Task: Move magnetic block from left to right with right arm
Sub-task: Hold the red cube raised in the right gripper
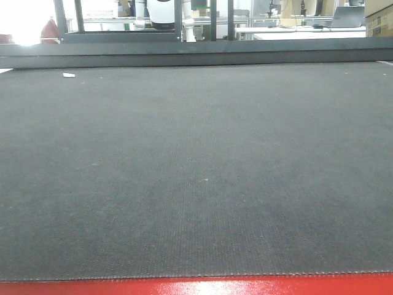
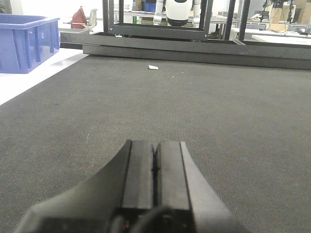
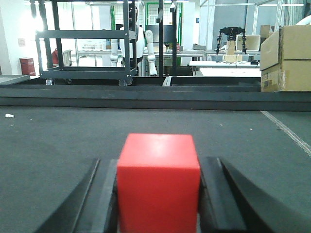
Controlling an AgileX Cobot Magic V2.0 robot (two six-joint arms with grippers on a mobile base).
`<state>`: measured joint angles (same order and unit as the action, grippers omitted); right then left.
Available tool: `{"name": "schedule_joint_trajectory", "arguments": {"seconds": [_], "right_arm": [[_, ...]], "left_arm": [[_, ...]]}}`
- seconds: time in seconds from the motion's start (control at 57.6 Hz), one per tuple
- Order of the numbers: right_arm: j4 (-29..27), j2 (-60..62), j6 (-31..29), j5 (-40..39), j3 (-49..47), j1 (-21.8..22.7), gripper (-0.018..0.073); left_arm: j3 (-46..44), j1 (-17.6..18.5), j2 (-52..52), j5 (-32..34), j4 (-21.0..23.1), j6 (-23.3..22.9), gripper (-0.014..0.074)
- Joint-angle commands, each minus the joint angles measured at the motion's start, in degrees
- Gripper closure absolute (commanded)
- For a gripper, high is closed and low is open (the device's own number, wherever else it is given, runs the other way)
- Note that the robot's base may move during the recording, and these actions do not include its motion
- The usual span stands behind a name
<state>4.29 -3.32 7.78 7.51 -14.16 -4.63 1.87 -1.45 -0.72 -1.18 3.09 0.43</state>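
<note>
In the right wrist view, the magnetic block [image 3: 158, 184], a bright-red cube, fills the space between the black fingers of my right gripper [image 3: 159, 160]. Both pads press against its side faces, so this gripper is shut on the block well above the dark mat [image 3: 58, 141]. My left gripper [image 2: 155, 142] is well above the same mat with its two pads pressed together and nothing between them. The front view shows only the bare mat [image 1: 196, 172]; neither gripper nor the block appears there.
A small white scrap [image 1: 69, 75] lies near the mat's far left edge. A black rail [image 1: 196, 55] borders the far side, and the red table frame [image 1: 196, 287] the near side. A blue crate [image 2: 24, 41] stands to the left and cardboard boxes [image 3: 286, 58] to the right.
</note>
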Motion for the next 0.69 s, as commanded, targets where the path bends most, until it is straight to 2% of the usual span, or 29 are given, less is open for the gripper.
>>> {"name": "schedule_joint_trajectory", "arguments": {"seconds": [0.0, 0.677], "right_arm": [[0.7, -0.6, -0.5, -5.3, -1.7, 0.4, 0.0281], [0.7, -0.6, -0.5, -5.3, -1.7, 0.4, 0.0281]], "left_arm": [[0.5, 0.3, -0.7, 4.8, 0.1, -0.4, 0.0722], [0.5, 0.3, -0.7, 4.8, 0.1, -0.4, 0.0722]]}}
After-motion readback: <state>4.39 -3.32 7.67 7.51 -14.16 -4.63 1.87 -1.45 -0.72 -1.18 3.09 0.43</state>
